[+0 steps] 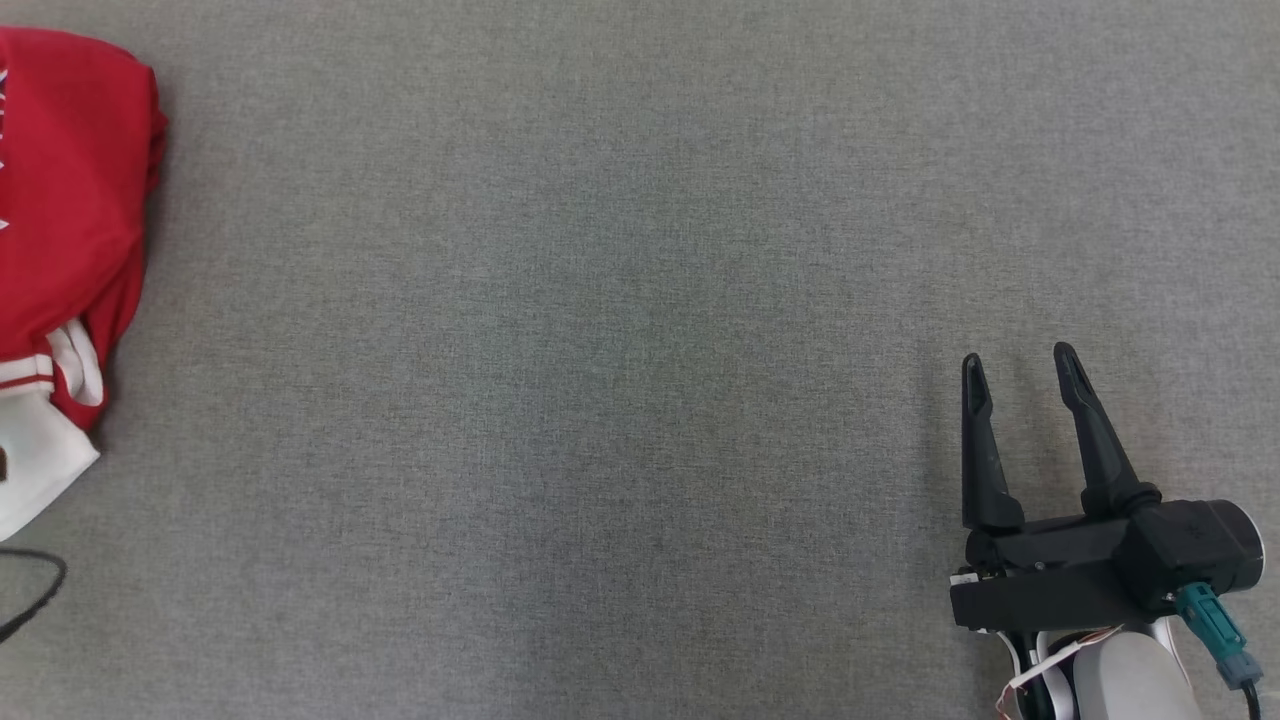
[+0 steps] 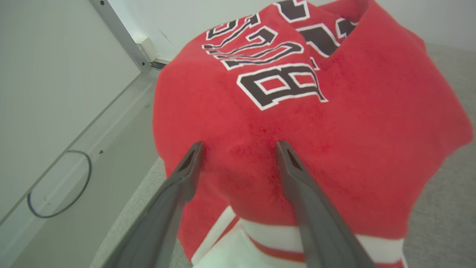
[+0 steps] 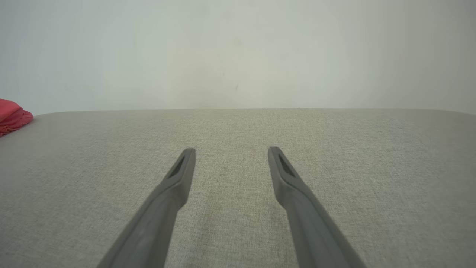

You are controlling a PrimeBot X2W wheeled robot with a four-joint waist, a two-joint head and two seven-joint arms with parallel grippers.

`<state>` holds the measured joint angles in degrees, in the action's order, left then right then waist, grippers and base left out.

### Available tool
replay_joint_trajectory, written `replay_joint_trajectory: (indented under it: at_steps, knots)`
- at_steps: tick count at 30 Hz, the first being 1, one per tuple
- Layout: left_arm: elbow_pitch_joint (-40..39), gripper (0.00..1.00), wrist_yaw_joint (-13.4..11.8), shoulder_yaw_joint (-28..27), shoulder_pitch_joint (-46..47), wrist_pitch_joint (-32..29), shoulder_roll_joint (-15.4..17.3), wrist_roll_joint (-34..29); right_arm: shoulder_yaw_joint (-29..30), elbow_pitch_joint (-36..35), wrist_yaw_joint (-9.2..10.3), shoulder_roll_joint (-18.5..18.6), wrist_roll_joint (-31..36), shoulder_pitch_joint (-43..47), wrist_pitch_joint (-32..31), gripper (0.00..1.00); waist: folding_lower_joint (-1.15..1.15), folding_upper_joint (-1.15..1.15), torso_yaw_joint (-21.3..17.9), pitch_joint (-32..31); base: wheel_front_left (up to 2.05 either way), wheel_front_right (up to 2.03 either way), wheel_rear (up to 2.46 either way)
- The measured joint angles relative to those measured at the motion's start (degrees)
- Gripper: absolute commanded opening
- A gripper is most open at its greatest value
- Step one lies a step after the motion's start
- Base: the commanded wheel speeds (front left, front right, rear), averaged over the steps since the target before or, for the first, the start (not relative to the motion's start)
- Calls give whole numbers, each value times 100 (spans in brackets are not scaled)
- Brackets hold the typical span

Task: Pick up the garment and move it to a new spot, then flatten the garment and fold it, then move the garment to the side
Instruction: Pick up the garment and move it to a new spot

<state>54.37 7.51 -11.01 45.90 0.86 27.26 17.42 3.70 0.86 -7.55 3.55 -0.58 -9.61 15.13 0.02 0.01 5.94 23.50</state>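
Observation:
The garment (image 1: 65, 230) is a red jersey with white trim and black-and-white lettering, bunched at the far left edge of the grey table in the head view. Up close in the left wrist view the garment (image 2: 334, 130) lies just beyond my left gripper (image 2: 240, 145), whose two fingers stand open over the red cloth with nothing between them. My right gripper (image 1: 1020, 365) rests open at the lower right, far from the jersey. From the right wrist view, the right gripper (image 3: 230, 150) points over bare cloth, and a bit of the garment (image 3: 13, 115) shows at the far left.
The grey fabric table (image 1: 600, 350) stretches wide between garment and right gripper. A dark cable (image 1: 35, 590) loops at the lower left edge. In the left wrist view a pale wall with a metal rail (image 2: 122, 35) and a cable loop (image 2: 59, 186) lie left of the table.

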Motion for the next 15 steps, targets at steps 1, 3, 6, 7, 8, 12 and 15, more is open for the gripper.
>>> replay_joint_trajectory:
  at_steps: [1, 3, 6, 7, 8, 12, 15]
  knots:
    - [167, 100, 0, 48, 40, -181, -3, 18, -2, 0, 0, -1, 0, -2, 0, 100, 0, 0, -3, -2, 0, 0, 0]
    - [412, 100, 0, 120, 82, -468, -56, 143, -12, 0, 0, 2, 1, -3, 0, 100, -1, 0, 1, -21, 0, 0, 0]
    - [628, 29, 0, 232, 189, -733, -73, 327, -29, -1, 0, 5, 1, -4, 0, 100, -1, 0, 11, -56, 0, 0, 0]
    - [657, 0, 0, 269, 211, -750, -69, 377, -36, 0, 0, 11, 1, -4, 0, 100, -1, 0, 13, -68, 0, 0, 0]
    - [670, 0, 0, 305, 216, -688, -59, 377, -41, 0, 0, 13, 1, -4, 0, 100, -2, 0, 14, -82, 0, 0, 0]
    - [699, 0, 1, 335, 262, -151, -7, 386, -30, 7, 0, 26, 1, 4, 0, 100, -1, -1, 31, -152, 0, 0, 0]
    - [660, 0, 1, 366, 421, 280, 63, 357, -19, 38, 0, 27, -11, 40, 0, 100, -2, 0, 58, -240, 0, 0, 0]
